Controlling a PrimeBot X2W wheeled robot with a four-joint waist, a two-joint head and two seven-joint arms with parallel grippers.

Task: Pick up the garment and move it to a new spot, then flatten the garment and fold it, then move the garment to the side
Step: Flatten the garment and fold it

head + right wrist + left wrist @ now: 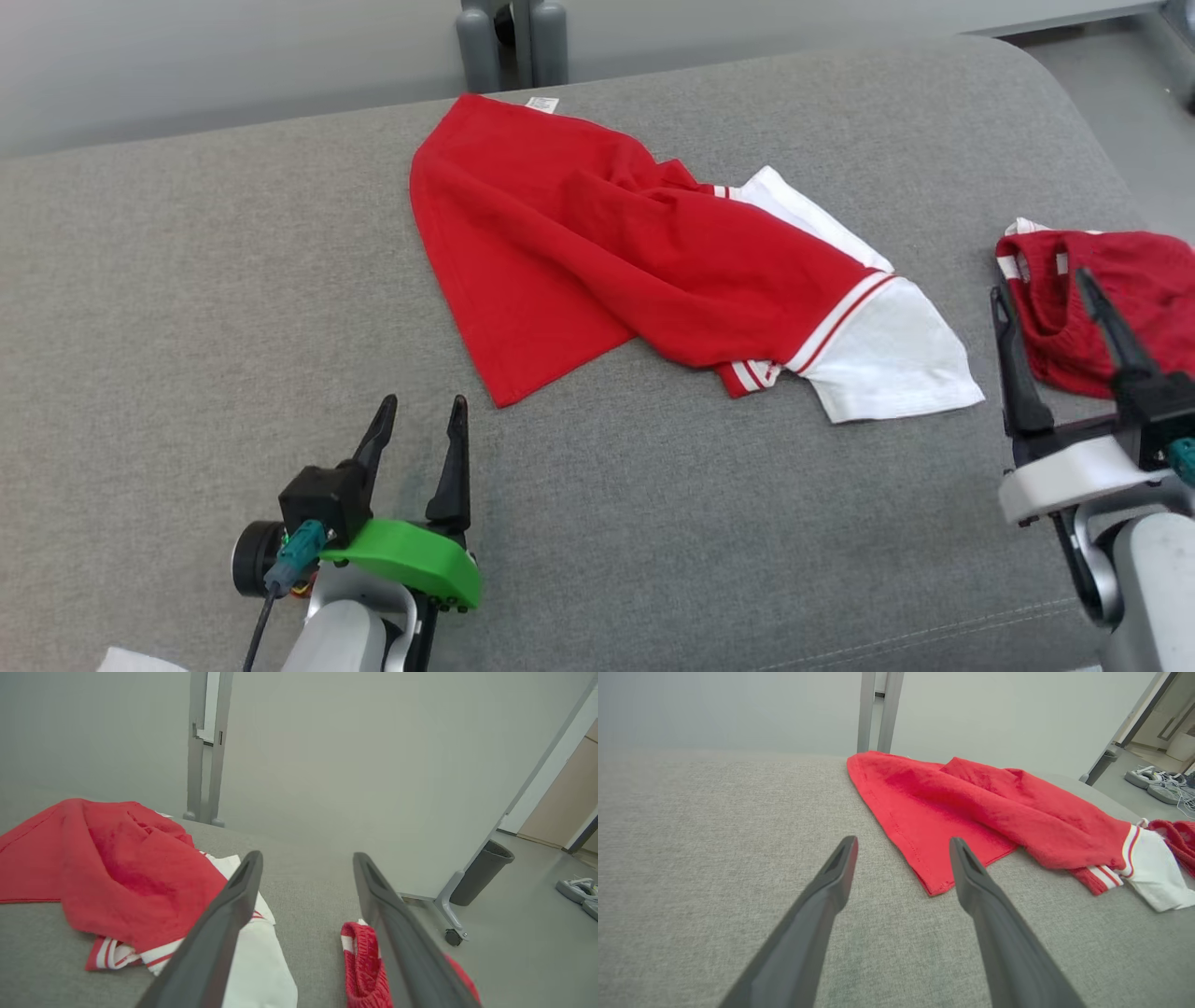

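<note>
Red soft-knit shirt with white sleeves [597, 252] looked limp, left claw [422, 403] and right claw [1041, 283] gaped, so I favoured its hem corner [502, 397].

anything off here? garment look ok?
Red shirt is not flat: it lies bunched and twisted on the gray cushion, body folded over itself, one white sleeve poking out. A second, crumpled red knit piece sits near the cushion's right edge by the open right claw.
</note>
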